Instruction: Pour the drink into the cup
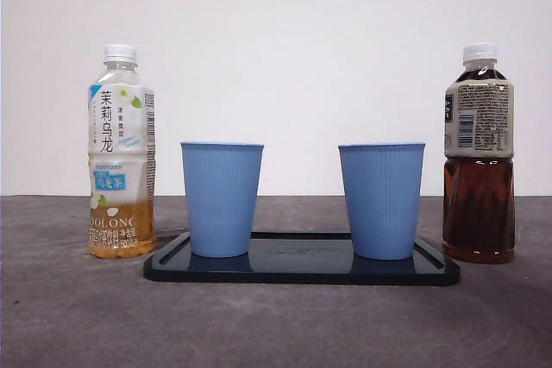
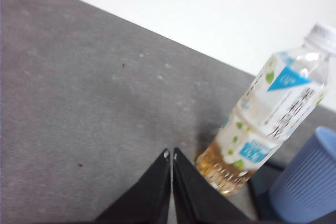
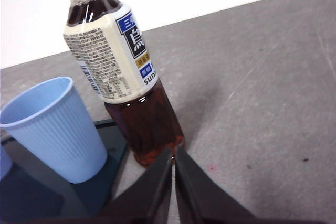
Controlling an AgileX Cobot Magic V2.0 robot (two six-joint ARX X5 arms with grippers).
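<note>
Front view shows both capped bottles flanking two blue cups (image 1: 222, 199) on the tray (image 1: 302, 271), while each wrist's tool, left tool (image 2: 171, 154) and right tool (image 3: 173, 153), sits closed and empty near its bottle, so opening wide before gripping mid-body seems wise.

Ribbed matt blue cups (image 1: 222, 199), glossy dark tray (image 1: 302, 263), clear plastic bottles (image 1: 121, 154), rough matt grey table (image 1: 259, 325)

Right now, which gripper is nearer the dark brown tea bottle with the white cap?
Right. The right gripper, jaws shut, sits just short of the dark brown tea bottle base. The left gripper, also shut, is by the pale oolong bottle at the tray's opposite end.
</note>
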